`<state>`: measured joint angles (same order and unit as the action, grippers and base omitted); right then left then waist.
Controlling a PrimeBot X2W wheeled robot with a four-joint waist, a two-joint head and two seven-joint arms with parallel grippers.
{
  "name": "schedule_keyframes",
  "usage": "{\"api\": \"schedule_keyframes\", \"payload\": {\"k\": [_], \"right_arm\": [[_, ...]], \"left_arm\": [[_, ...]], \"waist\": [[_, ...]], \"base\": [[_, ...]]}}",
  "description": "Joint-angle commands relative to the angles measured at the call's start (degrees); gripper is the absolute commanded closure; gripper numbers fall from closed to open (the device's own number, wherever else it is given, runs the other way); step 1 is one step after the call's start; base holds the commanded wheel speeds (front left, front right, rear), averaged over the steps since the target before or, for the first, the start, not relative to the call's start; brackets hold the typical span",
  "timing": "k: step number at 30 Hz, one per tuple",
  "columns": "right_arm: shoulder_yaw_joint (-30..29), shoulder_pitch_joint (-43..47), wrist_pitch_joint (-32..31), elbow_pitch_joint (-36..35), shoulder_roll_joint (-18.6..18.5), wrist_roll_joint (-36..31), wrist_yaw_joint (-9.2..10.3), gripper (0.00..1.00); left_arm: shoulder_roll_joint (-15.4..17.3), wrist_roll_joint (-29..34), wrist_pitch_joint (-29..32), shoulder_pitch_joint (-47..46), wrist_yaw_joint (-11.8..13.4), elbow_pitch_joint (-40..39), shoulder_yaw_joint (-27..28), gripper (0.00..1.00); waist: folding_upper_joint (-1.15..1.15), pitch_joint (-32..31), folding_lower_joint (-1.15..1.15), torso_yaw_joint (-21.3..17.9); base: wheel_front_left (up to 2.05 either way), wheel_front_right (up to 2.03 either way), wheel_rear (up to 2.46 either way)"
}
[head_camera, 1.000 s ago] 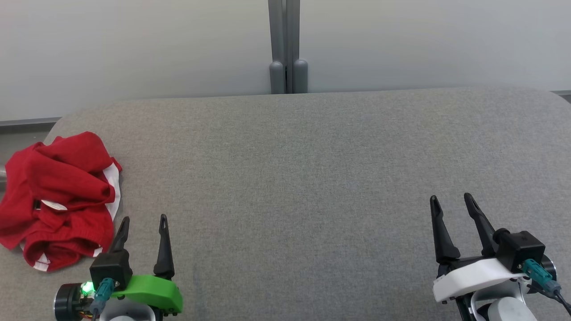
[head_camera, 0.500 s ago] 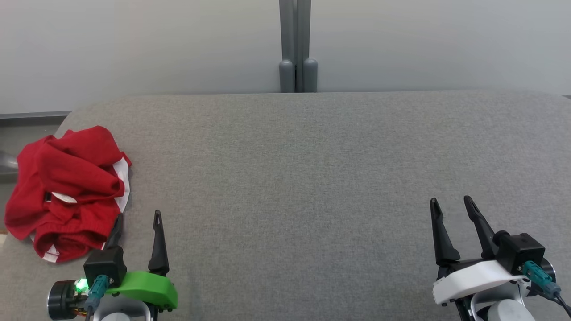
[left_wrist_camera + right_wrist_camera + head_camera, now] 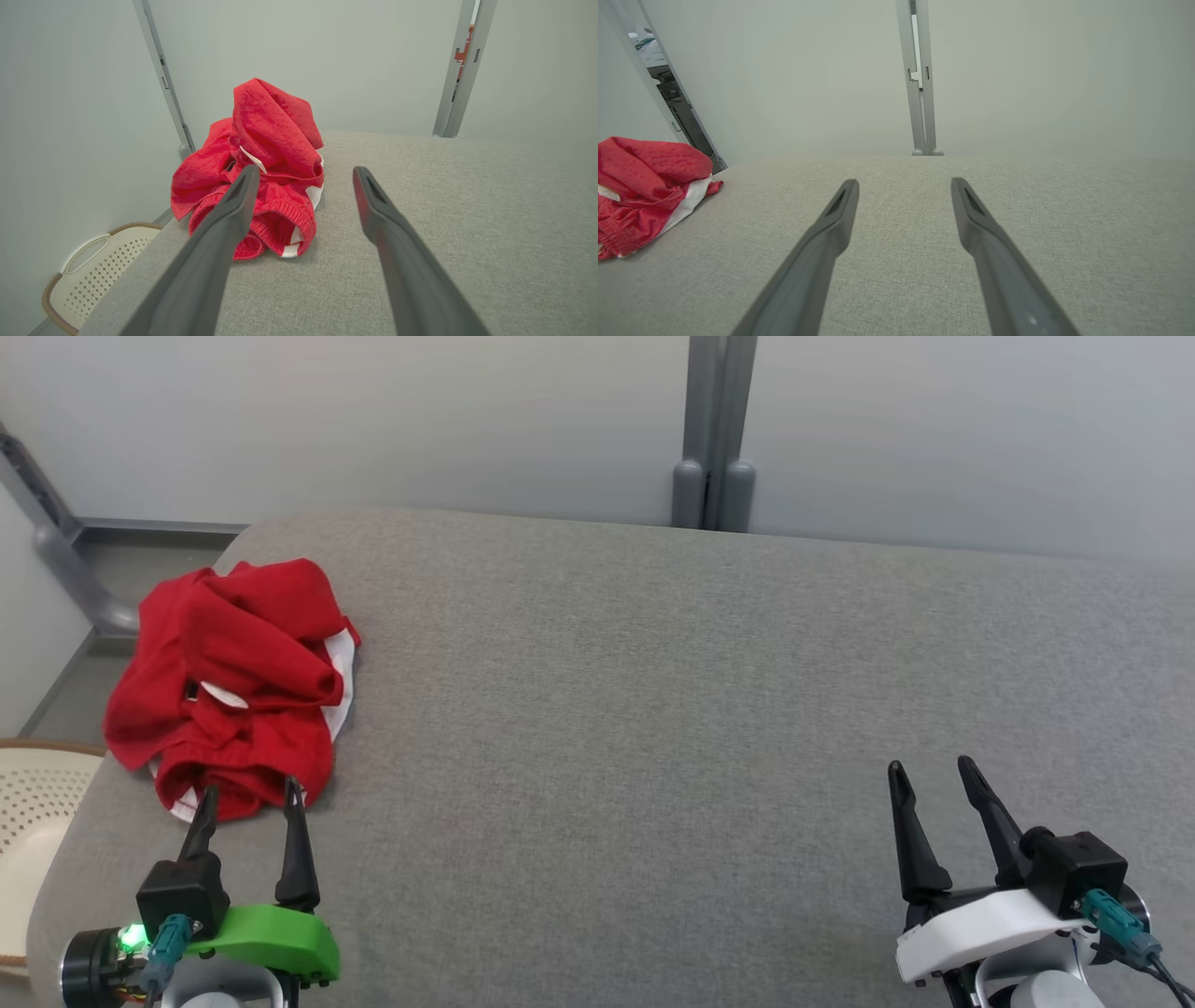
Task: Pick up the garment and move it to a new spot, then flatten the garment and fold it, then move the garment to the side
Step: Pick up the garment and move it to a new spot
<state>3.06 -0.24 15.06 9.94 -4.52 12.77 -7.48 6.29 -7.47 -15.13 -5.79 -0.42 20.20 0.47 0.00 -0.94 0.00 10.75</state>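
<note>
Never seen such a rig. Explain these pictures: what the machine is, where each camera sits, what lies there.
A two-armed robot. One picture looks down from its head onto a grey padded surface; the other two look along each wrist's dark fingers. The left gripper and right gripper are open, holding nothing. A crumpled red garment lies at the surface's left end, just ahead of the left gripper. A pale perforated basket stands below that end.

The garment (image 3: 233,677) lies on the table (image 3: 653,709), at its left end. The left gripper (image 3: 249,788) hangs just before it, and the right gripper (image 3: 930,765) is well apart to the right. A basket (image 3: 33,821) sits lower, beside the table's left edge.
</note>
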Motion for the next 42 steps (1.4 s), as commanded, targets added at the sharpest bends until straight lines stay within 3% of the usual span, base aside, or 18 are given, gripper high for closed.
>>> {"api": "schedule_keyframes", "payload": {"k": [1,14,24,33,42], "right_arm": [[-0.04,0.20,0.18,0.10,-0.16,0.15,-0.02,0.00],[1.03,-0.06,0.18,0.74,0.36,0.57,-0.02,0.00],[1.44,-0.12,0.18,1.15,0.21,0.60,-0.02,0.00],[1.79,-0.34,0.18,1.53,0.33,0.80,-0.02,0.00],[2.36,-1.06,0.18,1.67,0.40,1.14,-0.02,0.00]], "left_arm": [[0.36,-0.43,-0.02,-0.02,0.19,-0.18,0.19,0.00],[1.46,-1.02,0.19,1.00,1.33,-1.69,0.28,0.00],[1.87,-1.88,0.16,1.72,1.85,-2.13,0.64,0.00],[2.33,-2.02,0.19,2.36,2.53,-2.80,0.69,0.00],[3.21,-2.62,0.48,1.95,2.57,-3.31,0.69,0.00]], "waist": [[0.00,0.47,0.00,2.70],[0.00,0.29,0.00,10.99],[0.00,0.20,0.00,15.26],[0.00,0.08,0.00,16.73],[0.00,0.86,0.00,15.36]], "base": [[0.00,0.00,0.00],[0.00,0.00,0.00],[0.00,0.00,0.00],[0.00,0.00,0.00],[0.00,0.00,0.00]]}}
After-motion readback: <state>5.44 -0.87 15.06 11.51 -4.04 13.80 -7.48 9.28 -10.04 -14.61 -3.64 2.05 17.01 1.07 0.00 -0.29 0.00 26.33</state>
